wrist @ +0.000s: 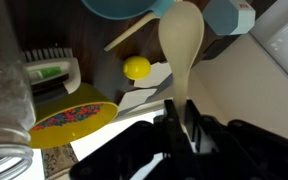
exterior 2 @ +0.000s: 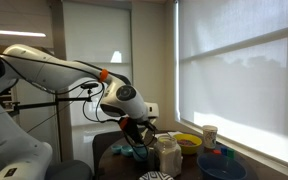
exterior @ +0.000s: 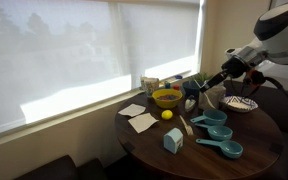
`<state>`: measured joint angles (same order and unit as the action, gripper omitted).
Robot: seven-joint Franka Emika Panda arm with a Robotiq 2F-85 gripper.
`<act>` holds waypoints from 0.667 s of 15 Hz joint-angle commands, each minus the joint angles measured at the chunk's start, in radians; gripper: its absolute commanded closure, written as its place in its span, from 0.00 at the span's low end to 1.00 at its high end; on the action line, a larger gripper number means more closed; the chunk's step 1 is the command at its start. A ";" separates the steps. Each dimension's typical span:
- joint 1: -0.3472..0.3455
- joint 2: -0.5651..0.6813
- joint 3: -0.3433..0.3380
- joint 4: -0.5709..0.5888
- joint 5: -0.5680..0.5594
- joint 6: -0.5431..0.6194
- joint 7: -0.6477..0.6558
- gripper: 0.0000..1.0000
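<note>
- Holds a spoon [wrist: 181, 45] by its handle, jaws closed to a narrow gap on the wood; carries it above the bench [exterior: 264, 132], head out past the lemon [wrist: 136, 67] and a napkin [wrist: 142, 100] in the wrist view.
- Grips a thin, smooth handle near one end only; could let it pivot or slide out under any knock on the head, given that long lever.
- Sits close beside a glass jar [wrist: 4, 100]; could tip it with a sideways swing of the wrist, though the jar is broad and stout.
- Reaches near the yellow bowl [exterior: 167, 98] and the blue cups [exterior: 216, 132]; could catch a rim on a low pass and shove it along the bench.
- Could send the lemon rolling to the bench edge with a light touch; round, loose, nothing to stop it.
- Cannot tell from either exterior view how far the head clears what lies below; risks a misjudged descent, hitting the bench hard and levering the spoon out of the grip.
</note>
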<state>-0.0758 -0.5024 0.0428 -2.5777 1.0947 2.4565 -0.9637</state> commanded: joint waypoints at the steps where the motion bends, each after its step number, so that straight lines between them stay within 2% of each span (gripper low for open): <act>1: -0.137 0.017 0.121 0.047 -0.191 -0.019 0.269 0.97; 4: -0.267 0.005 0.204 0.099 -0.378 -0.085 0.488 0.97; 6: -0.294 -0.001 0.212 0.153 -0.480 -0.157 0.611 0.97; 7: -0.177 0.012 0.105 0.175 -0.580 -0.161 0.696 0.97; 10: -0.098 0.025 0.040 0.257 -0.706 -0.244 0.829 0.97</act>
<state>-0.2606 -0.5000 0.1561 -2.4036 0.5065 2.2912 -0.2718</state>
